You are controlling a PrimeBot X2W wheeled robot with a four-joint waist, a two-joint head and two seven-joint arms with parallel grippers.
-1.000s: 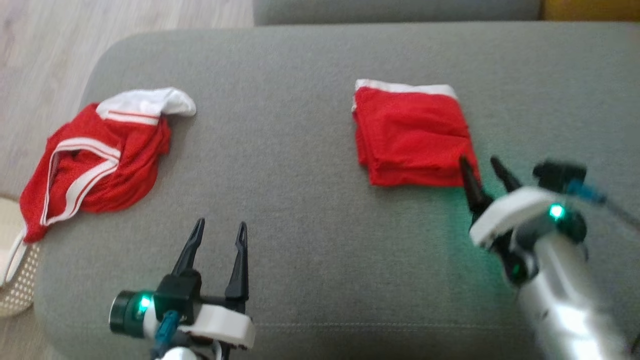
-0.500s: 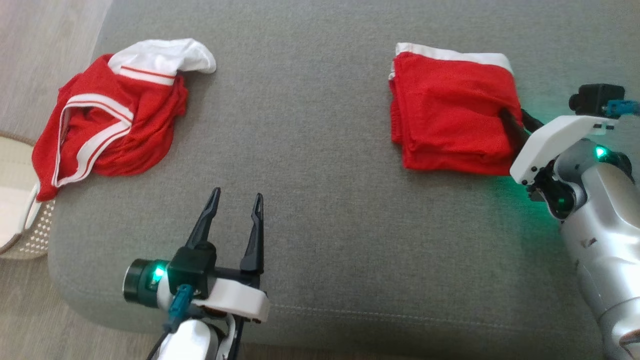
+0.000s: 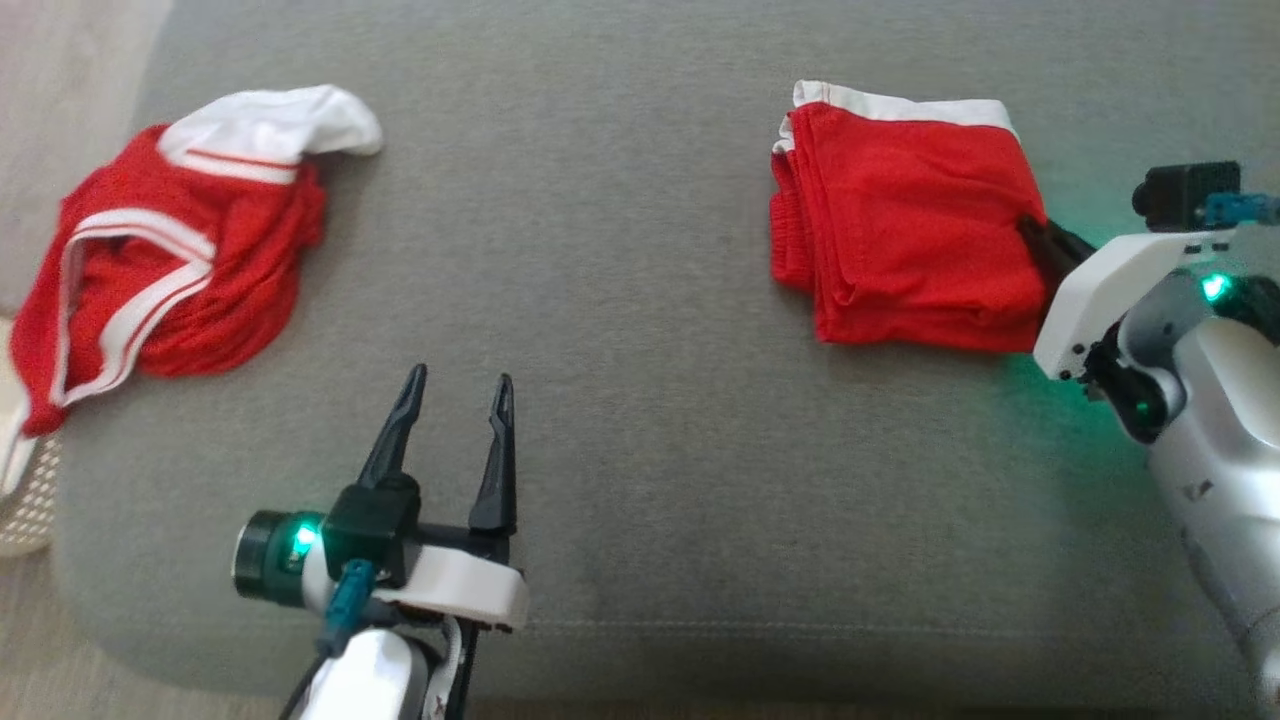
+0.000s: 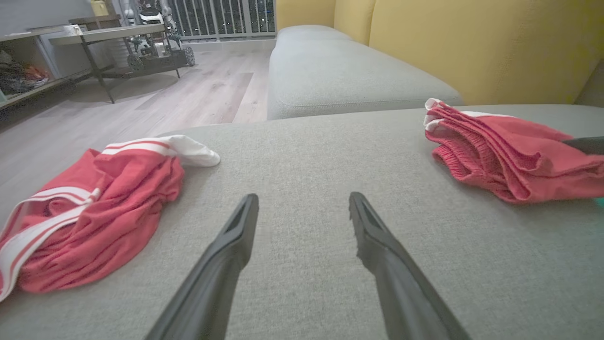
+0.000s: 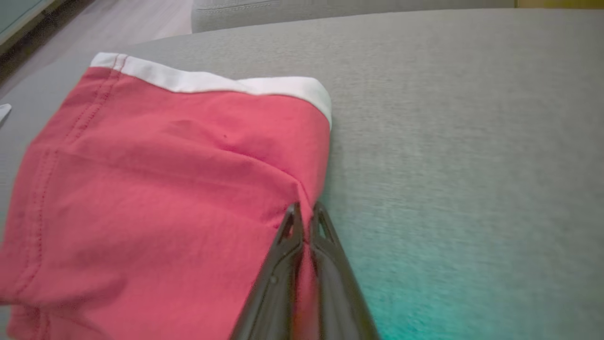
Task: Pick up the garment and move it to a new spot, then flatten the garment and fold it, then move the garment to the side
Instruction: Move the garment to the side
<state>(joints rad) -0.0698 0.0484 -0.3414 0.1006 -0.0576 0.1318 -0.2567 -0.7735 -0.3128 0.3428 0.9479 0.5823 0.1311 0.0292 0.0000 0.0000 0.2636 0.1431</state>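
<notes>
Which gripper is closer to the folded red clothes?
Right. The right gripper is pinched shut on an edge of the folded red clothes; the left gripper hangs open over the grey cushion, apart from them.

Grey fabric seat point(image 4: 321, 156) lies right under the left gripper point(image 4: 303, 197), w/ a 2nd grey cushion point(image 4: 339, 75) straight ahead of its tips. Yellow backrest point(image 4: 472, 47) ahead & to its right. Ahead-left: pale wood-look floor point(image 4: 203, 94), a table point(image 4: 99, 35) w/ dark angled legs, a low shelf point(image 4: 28, 80) farther left, pale vertical bars point(image 4: 226, 16) at the back, dark behind. Light soft, even.
</notes>
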